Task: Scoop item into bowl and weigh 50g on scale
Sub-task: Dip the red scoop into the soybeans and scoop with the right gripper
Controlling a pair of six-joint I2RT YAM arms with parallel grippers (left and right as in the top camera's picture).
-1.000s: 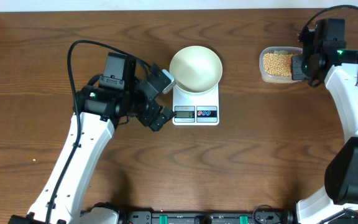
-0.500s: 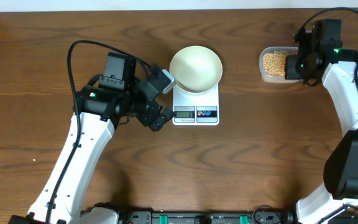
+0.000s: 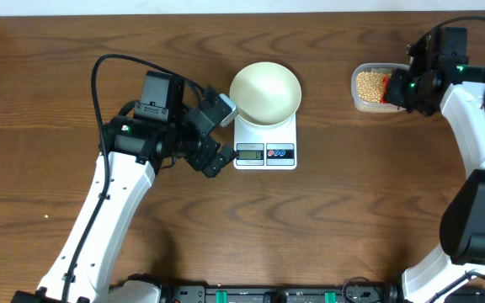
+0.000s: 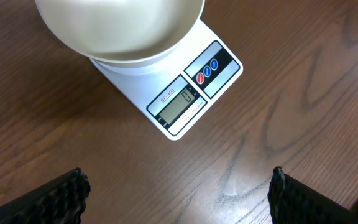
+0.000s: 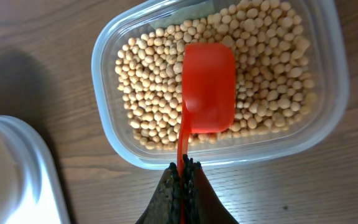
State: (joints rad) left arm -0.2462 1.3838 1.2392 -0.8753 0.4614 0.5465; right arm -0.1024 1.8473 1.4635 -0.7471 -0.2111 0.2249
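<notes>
Black right gripper (image 5: 182, 171): fingers pressed together, clamped on the thin handle of a red scoop (image 5: 209, 87). Handle seen edge-on, running straight out from the fingertips. Scoop head out past the fingertips, over the middle of the beans (image 5: 148, 81) (touching them or just above, not possible to tell; nothing seen inside it).

Beans: tan-yellow, small and round, heaped in a clear tub (image 5: 114, 50) with rounded corners. Tub flat on the brown wooden table (image 5: 36, 37), at the far right of it in the overhead view.

Well apart to the left, near the table's middle: white bowl (image 3: 264, 93), round, upright, no beans showing in it. Seated on the far half of the scale (image 3: 265, 153), overhanging the scale's edges. Scale white, flat, rectangular; grey display (image 4: 180, 106) and three round buttons (image 4: 207, 70), one red and two blue, left uncovered on the near strip (digits too faint to read).

Left gripper (image 4: 179, 198): jaws spread wide, holding nothing, both dark fingertips at the lower corners of the wrist view. Positioned just left of the scale, aimed at its display side, touching neither scale nor bowl.
</notes>
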